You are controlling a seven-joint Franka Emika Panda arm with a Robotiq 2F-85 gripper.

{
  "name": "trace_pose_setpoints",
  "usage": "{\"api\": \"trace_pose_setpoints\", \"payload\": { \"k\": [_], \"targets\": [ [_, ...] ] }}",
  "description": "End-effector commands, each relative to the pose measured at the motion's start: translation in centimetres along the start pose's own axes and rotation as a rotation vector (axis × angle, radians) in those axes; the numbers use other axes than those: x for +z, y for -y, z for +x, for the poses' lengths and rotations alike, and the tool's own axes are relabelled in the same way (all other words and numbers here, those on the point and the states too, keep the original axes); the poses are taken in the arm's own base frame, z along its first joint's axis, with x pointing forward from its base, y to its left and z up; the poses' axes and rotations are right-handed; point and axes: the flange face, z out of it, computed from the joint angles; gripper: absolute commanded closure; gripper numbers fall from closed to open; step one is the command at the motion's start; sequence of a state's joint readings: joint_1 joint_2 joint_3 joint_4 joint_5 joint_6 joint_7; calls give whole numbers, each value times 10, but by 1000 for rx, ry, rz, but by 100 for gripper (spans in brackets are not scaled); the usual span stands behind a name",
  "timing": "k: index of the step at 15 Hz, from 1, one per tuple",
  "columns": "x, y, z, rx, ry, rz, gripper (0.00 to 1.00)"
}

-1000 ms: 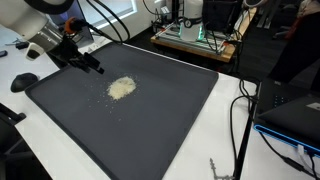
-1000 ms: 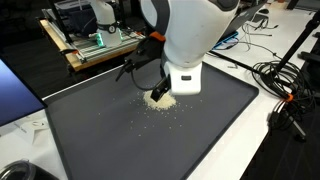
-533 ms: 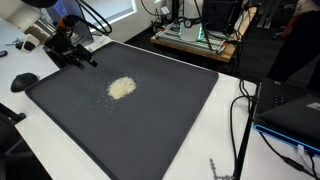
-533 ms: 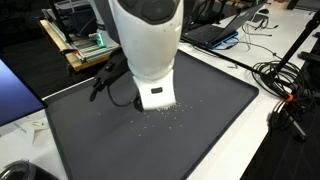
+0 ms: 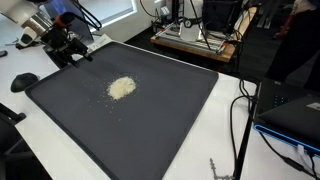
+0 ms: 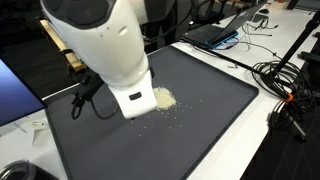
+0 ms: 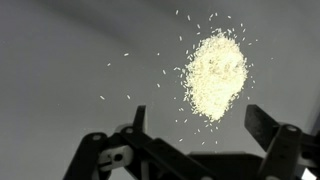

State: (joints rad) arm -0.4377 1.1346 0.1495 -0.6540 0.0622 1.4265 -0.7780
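A small pile of pale rice-like grains [image 5: 121, 88] lies on a large dark mat [image 5: 150, 130], with loose grains scattered around it. It shows in both exterior views [image 6: 163, 97] and in the wrist view [image 7: 215, 73]. My gripper [image 5: 74, 55] hangs over the mat near one edge, well away from the pile. In the wrist view its two dark fingers [image 7: 200, 125] stand wide apart with nothing between them, and the pile lies beyond and slightly right of them. In an exterior view the white arm body [image 6: 110, 50] hides the gripper.
The mat [image 6: 200, 130] lies on a white table. A black mouse [image 5: 24, 80] sits beside the mat's corner. Cables [image 6: 285, 95] and a laptop [image 5: 295, 115] lie off one side. A wooden bench with electronics [image 5: 195, 40] stands behind.
The arm has swung away from the grain pile toward the mat's edge. The pile, partly covered before, is now mostly in sight and unmoved.
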Motion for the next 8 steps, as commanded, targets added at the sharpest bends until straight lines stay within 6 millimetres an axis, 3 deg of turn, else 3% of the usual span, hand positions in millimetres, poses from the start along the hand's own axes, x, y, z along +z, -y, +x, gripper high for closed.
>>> {"api": "trace_pose_setpoints", "payload": {
  "k": [1, 8],
  "targets": [
    [-1, -4, -13, 19, -17, 43, 0],
    [5, -9, -39, 182, -47, 79, 0]
  ]
}}
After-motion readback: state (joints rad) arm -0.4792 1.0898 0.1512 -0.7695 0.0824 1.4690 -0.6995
